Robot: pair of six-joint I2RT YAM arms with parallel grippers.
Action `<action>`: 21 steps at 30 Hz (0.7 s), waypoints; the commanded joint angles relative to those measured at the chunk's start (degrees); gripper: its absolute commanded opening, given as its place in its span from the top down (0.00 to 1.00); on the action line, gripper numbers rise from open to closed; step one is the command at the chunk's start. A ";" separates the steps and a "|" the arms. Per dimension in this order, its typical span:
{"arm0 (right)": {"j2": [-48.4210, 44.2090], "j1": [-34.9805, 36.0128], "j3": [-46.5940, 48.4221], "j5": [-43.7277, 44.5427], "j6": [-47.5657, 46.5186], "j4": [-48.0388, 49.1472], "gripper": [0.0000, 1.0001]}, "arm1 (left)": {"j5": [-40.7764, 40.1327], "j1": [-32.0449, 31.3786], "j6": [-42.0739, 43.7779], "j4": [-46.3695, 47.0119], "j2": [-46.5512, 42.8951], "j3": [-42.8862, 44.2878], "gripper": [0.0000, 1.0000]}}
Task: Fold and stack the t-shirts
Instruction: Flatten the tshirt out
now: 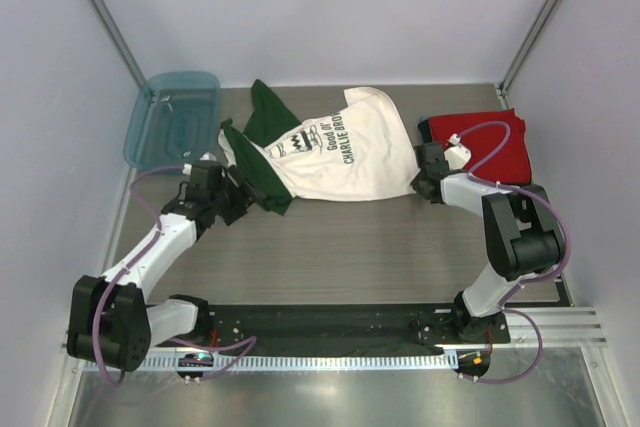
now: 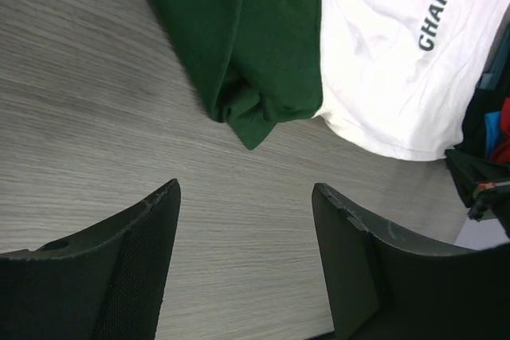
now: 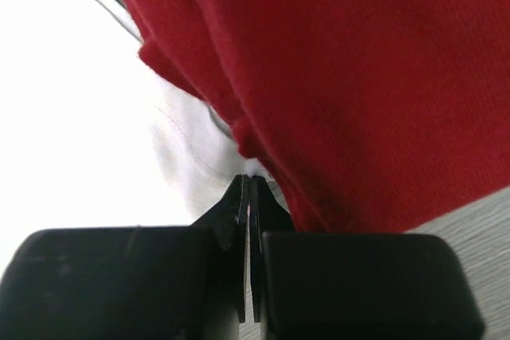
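A white t-shirt [image 1: 340,152] with dark green sleeves [image 1: 260,172] and black chest print lies spread across the back middle of the table. At its right edge sits a folded red t-shirt [image 1: 490,147]. My right gripper [image 1: 425,182] is down between the two, shut, with a bit of the white shirt's [image 3: 191,149] edge pinched at its tips [image 3: 249,181], right against the red cloth [image 3: 343,77]. My left gripper [image 1: 245,197] hovers open over bare table [image 2: 245,189], just short of the bunched green sleeve [image 2: 247,45]. Nothing is between its fingers.
A teal plastic tub [image 1: 172,117] stands at the back left corner. Dark and blue cloth [image 2: 494,127] shows beneath the red shirt in the left wrist view. The enclosure walls close in on three sides.
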 commanded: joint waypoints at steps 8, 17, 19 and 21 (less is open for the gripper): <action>-2.80 -0.12 -1.36 -0.35 -0.18 1.67 0.99 | -10.73 -7.98 -0.07 3.52 5.85 -0.42 0.45; -3.59 -0.12 -1.71 -1.14 -0.18 1.93 0.99 | -18.71 -14.13 -10.51 7.83 13.50 0.28 0.64; -3.86 -0.12 -1.80 -1.06 -0.18 1.93 0.99 | -21.45 -16.68 -11.84 7.83 14.46 1.15 0.63; -4.03 -0.12 -1.89 -1.05 -0.18 1.93 0.99 | -24.27 -18.43 -12.64 6.61 17.09 3.69 0.62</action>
